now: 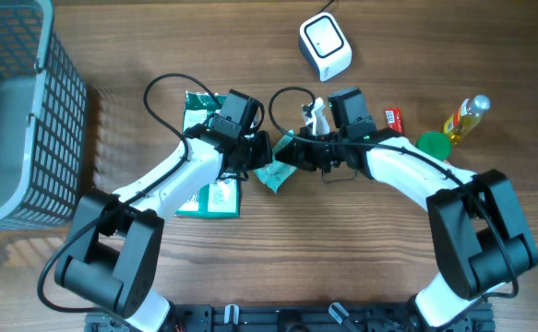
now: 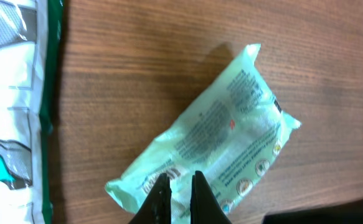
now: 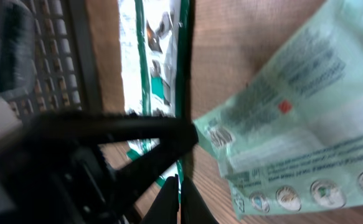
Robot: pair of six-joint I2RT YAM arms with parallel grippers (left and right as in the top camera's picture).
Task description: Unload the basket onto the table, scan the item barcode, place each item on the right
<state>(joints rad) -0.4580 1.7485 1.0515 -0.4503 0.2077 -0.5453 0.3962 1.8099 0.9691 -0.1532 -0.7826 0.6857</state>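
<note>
Wooden table (image 1: 342, 258) filled the whole overhead view, and both arms met over its middle. The task's thing, a small pale green packet (image 2: 218, 143), lay on the wood between the two grippers, tilted, with one corner pointing to the far right. Its print was too small to read, and its far part was covered by the arms from above.

The left gripper (image 2: 181, 196) had its jaws closed and its tips were over the left edge of the packet. I could not tell if a thin fold of the wrapper was caught between them. The right gripper (image 3: 178, 199) also had its jaws closed, with the packet just beside it on the left. The dark body of the other arm blocked much of the right wrist view, which was blurred.

A large flat green and white pack (image 1: 211, 198) lay left of the packet, partly hidden under the left arm. A grey mesh basket (image 1: 56, 120) stood at the far left, cut off by the picture edge. A white scanner (image 1: 325, 46) sat on the far side. Behind the right arm was a small white object (image 1: 316, 115) that I could not identify. To the right stood a small red item (image 1: 393, 118), a green round thing (image 1: 432, 143) and a yellow bottle (image 1: 465, 118).
</note>
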